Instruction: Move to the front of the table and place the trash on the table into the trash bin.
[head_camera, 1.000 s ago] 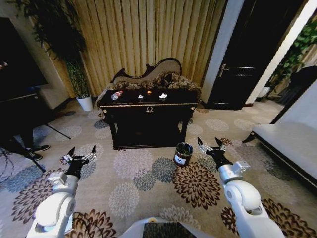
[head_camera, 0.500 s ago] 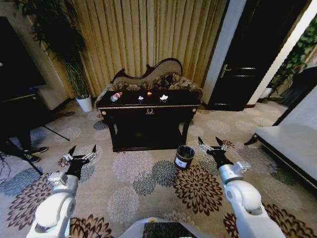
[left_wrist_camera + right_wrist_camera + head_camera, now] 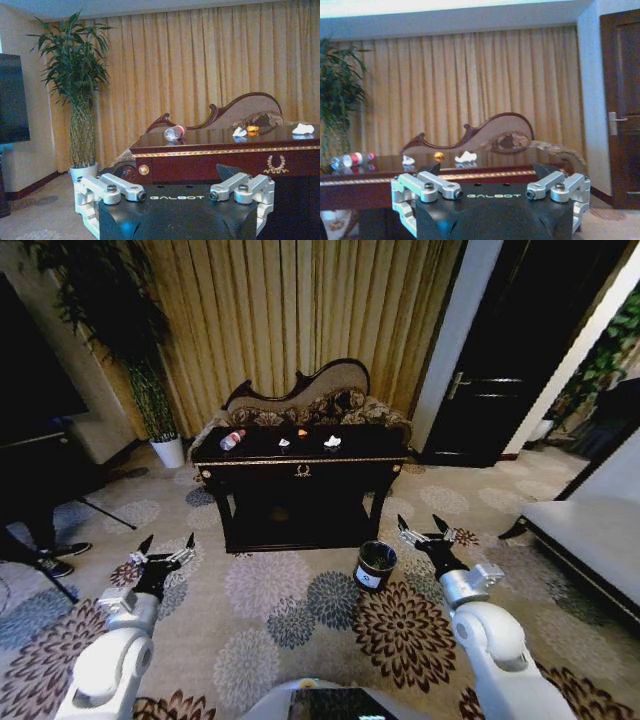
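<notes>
Four trash pieces [image 3: 284, 441] on table [image 3: 300, 462]

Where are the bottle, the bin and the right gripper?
bottle [image 3: 232, 439], head view, red label mid-body.
bin [image 3: 376, 566], head view, dark side wall.
right gripper [image 3: 421, 531], head view, between its open fingertips.

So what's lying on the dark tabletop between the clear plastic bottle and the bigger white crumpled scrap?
In the head view, between the bottle and larger scrap lie a small white scrap and tiny orange piece.
</notes>
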Tool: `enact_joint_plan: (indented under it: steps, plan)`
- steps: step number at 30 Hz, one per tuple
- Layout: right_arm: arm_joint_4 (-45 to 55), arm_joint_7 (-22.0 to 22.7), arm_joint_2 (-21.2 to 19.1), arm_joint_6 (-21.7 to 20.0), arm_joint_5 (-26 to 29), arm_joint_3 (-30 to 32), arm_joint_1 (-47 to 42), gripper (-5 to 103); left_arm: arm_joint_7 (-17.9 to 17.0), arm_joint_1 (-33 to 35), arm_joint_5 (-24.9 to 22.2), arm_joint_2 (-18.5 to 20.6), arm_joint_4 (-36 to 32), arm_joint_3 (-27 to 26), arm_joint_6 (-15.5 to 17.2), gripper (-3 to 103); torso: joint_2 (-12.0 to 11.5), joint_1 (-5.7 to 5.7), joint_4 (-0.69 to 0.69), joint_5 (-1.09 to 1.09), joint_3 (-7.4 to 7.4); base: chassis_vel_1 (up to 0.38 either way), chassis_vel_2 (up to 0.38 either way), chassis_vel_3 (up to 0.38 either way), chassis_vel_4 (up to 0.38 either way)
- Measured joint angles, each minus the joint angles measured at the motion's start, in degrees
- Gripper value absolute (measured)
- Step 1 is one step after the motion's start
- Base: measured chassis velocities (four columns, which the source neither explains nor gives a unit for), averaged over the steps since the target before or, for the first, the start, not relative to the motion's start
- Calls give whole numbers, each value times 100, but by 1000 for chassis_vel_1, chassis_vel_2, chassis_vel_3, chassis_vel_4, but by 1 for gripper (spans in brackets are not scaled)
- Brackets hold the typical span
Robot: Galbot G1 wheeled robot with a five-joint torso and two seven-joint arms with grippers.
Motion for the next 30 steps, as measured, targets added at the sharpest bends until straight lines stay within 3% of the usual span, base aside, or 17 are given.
enact_joint_plan:
  steps: [8,21,25,28,30]
  plan:
    - [292,0,-254,-49,322,172,325,100,2,-10,10,-10,-121,17,0,100,-1,1,1,0,1,-129,129,137,-133]
    - [623,0,-419,-254,325,74,272,100,23,18,27,-19,-54,49,6,100,0,0,2,-2,0,-93,89,101,-94]
    - [570,-1,-443,-273,321,70,286,100,-109,-100,-140,21,-315,-33,251,100,0,0,1,0,0,-84,90,75,-75]
    - [479,0,-383,-276,300,49,279,100,-316,-230,-322,107,-623,-132,691,100,0,0,0,1,0,-91,83,93,-109]
    - [450,0,-367,-278,294,41,283,100,-335,-266,-365,135,-667,-166,746,100,0,0,0,1,0,-104,92,100,-113]
